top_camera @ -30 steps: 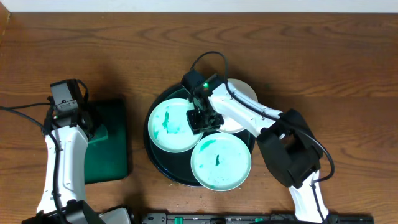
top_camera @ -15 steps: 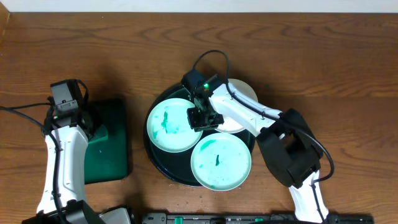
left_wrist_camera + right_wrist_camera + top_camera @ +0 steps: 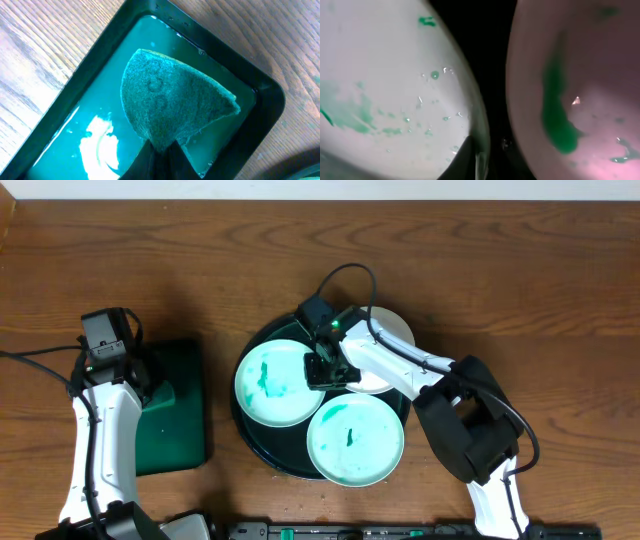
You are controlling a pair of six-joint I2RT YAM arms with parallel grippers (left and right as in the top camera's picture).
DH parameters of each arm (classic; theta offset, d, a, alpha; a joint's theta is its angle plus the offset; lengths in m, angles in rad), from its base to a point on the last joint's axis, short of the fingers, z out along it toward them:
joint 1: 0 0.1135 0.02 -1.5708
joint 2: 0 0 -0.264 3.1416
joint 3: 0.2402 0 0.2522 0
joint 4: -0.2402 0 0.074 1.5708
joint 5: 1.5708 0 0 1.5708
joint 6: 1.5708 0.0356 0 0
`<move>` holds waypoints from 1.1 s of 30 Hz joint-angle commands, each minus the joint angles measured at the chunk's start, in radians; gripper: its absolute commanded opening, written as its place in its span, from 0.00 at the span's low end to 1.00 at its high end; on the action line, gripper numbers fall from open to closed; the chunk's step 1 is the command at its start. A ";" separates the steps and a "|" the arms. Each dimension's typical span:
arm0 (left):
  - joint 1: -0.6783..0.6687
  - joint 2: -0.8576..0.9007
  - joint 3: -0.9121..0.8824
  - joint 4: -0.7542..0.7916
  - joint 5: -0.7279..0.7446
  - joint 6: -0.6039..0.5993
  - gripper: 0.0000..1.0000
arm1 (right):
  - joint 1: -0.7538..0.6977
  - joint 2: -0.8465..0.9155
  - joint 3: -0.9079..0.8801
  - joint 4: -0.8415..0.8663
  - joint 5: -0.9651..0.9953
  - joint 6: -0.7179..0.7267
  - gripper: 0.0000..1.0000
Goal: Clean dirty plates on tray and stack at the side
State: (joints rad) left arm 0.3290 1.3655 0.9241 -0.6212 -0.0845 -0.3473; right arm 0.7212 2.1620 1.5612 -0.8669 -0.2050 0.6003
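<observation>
The round dark tray [image 3: 262, 448] holds three white plates with teal marks. The left plate [image 3: 268, 383] also shows in the right wrist view [image 3: 385, 90]. The front plate [image 3: 355, 442] lies nearest me. The back plate [image 3: 392, 340] is partly hidden by my right arm. My right gripper [image 3: 320, 370] is at the left plate's right rim and looks shut on it [image 3: 477, 160]; one finger lies on the plate's inner edge. My left gripper [image 3: 160, 157] is shut on a green cloth [image 3: 170, 100] over the small rectangular tray.
The small rectangular green tray [image 3: 185, 435] stands left of the round tray and holds teal water [image 3: 100, 145]. Bare wooden table [image 3: 520, 270] lies behind and to the right. In the right wrist view a second smeared plate [image 3: 585, 75] lies right of the dark tray gap [image 3: 492, 60].
My right wrist has turned a little at the left plate's rim, and that plate has shifted slightly to the left. The left arm has not moved.
</observation>
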 commanded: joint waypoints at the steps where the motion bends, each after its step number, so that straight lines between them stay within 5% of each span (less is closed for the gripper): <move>1: -0.001 -0.008 -0.004 0.004 0.030 0.023 0.07 | 0.002 0.017 -0.021 0.006 0.018 0.005 0.02; 12: -0.060 -0.008 -0.004 0.028 0.153 0.085 0.07 | 0.002 0.017 -0.021 0.006 0.018 -0.011 0.01; 22: -0.268 -0.008 -0.004 0.033 0.257 0.102 0.07 | 0.002 0.017 -0.021 0.005 0.018 -0.014 0.01; 33: -0.426 0.127 -0.004 0.043 0.280 -0.029 0.07 | 0.002 0.017 -0.021 -0.004 0.017 -0.022 0.01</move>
State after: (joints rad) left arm -0.0822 1.4170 0.9241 -0.5823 0.1658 -0.3290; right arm 0.7166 2.1605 1.5612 -0.8589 -0.2123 0.5995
